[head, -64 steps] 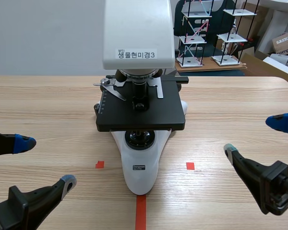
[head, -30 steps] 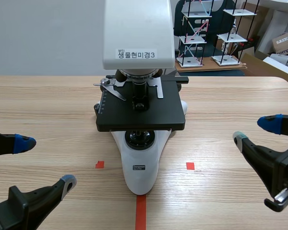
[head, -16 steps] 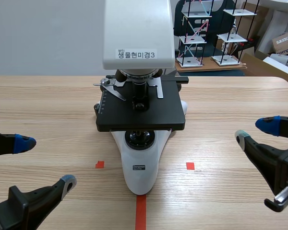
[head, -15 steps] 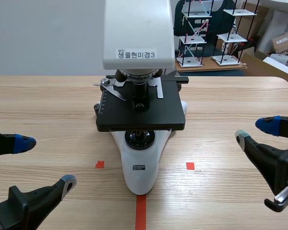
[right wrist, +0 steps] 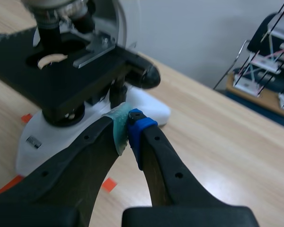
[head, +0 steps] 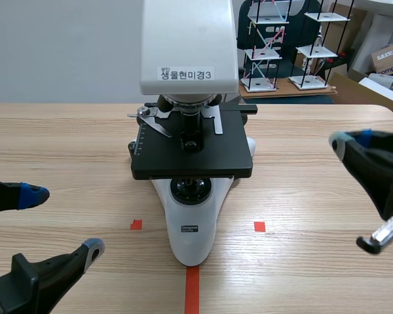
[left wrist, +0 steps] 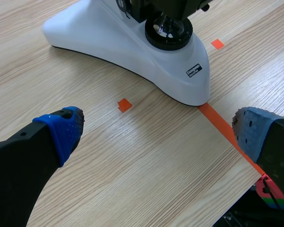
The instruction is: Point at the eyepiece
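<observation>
A white microscope (head: 190,72) with a black stage (head: 193,147) stands mid-table; its head runs out of the scene view's top, so no eyepiece shows in any view. My right gripper (head: 352,139) hangs raised to the right of the stage, fingers shut on nothing. In the right wrist view the pads (right wrist: 130,124) meet, with the stage (right wrist: 71,71) ahead and to the left. My left gripper (head: 62,222) is open low at the near left. In the left wrist view its fingers (left wrist: 61,127) stand wide apart in front of the white base (left wrist: 132,45).
Wire-frame racks (head: 275,46) and cardboard boxes (head: 386,59) stand beyond the table's far right edge. Orange-red tape marks (head: 192,288) lie in front of the microscope's base. Bare wood lies on both sides of the microscope.
My right gripper has shut and risen, its tips now higher and further from me than half a second ago. The left arm and the microscope have not moved.
</observation>
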